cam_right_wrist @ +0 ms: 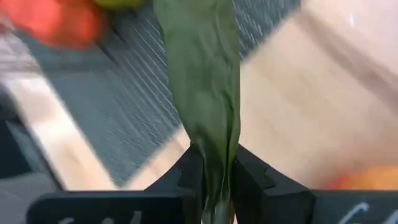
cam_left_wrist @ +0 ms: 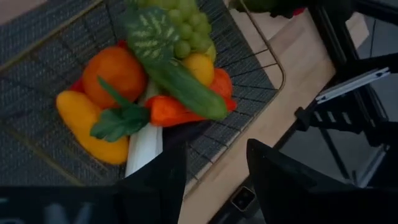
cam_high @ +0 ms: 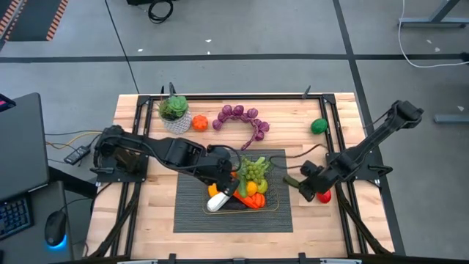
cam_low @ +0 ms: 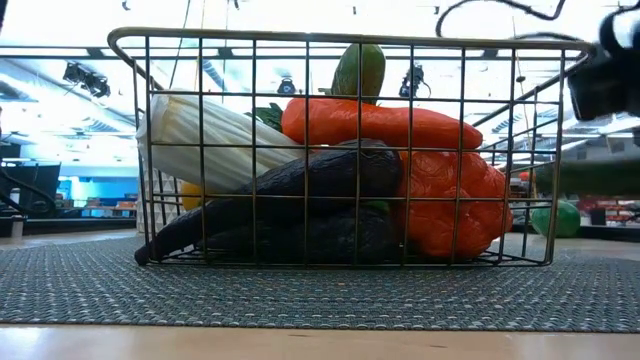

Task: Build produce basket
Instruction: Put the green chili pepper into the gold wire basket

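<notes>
R gripper [cam_right_wrist: 216,180] clamps green veg [cam_right_wrist: 205,93] – L gripper [cam_left_wrist: 214,180] parted, empty, over basket [cam_left_wrist: 273,59].

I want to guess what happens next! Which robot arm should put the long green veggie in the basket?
The right one, probably. Its fingers are already pinched on the long green vegetable, right beside the basket. The left gripper hovers over the basket holding nothing.

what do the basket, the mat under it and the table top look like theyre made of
Basket: thin wire, brass-coloured and slightly glossy, in an open grid. Mat: dark woven or ribbed material, probably vinyl or rubber, matte with fine ridges. Table: pale wood, likely butcher block, with visible plank strips.
</notes>
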Controlling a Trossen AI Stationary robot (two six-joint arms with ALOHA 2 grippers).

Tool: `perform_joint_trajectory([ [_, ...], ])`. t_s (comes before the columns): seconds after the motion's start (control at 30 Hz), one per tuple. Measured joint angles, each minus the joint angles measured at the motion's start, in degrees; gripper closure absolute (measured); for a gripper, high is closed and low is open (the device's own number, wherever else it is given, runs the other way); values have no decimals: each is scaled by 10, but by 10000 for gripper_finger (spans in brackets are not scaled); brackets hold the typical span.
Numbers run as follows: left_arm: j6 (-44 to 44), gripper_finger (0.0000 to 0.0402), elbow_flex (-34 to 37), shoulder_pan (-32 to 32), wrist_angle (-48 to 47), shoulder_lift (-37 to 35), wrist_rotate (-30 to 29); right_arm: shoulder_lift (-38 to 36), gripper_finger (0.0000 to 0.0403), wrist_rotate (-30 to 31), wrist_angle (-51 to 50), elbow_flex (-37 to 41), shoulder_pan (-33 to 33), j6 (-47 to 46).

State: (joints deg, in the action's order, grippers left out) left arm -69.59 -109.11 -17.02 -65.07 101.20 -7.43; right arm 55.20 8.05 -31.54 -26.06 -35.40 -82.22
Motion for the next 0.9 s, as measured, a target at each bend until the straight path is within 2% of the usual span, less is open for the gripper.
perform_joint_trajectory([
  [0.23, 3, 230, 1, 12, -90, 11, -5, -104, 333, 93, 6, 0, 0, 7],
  [0.47, 73, 230, 0, 14, -88, 40, -26, -164, 330, 178, 45, 0, 0, 47],
  [0.6, 106, 230, -1, 18, -103, 63, -19, -176, 329, 205, 104, -1, 0, 90],
  [0.9, 283, 230, 0, 42, -249, 112, -25, -140, 328, 221, 319, -1, 0, 201],
])
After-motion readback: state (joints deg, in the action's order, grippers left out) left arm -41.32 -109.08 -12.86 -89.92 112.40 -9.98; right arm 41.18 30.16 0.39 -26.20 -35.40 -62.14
